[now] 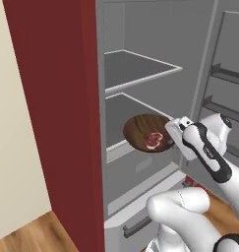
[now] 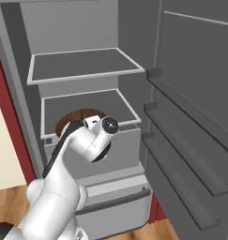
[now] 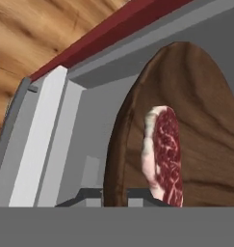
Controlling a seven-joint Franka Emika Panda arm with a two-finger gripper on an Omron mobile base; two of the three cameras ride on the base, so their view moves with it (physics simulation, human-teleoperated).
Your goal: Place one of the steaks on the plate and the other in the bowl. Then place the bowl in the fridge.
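My gripper (image 1: 167,136) is shut on the near rim of the dark brown wooden bowl (image 1: 143,130). One steak (image 1: 153,140), red with pale marbling, lies in the bowl near the held rim. The bowl hangs at the front edge of the lower shelf (image 1: 122,106) of the open fridge (image 1: 57,98), partly over it and slightly tilted. In the right base view the bowl (image 2: 80,114) peeks out behind my arm, above that shelf's front. The hand view shows the bowl (image 3: 205,111) close up with the steak (image 3: 166,154) against its inner face.
An upper shelf (image 1: 140,69) sits above the bowl. The open door with its racks (image 2: 181,112) stands on the right. A grey drawer (image 2: 115,199) lies below the shelves. The fridge's red side wall is on the left, with wooden floor (image 1: 32,231) below.
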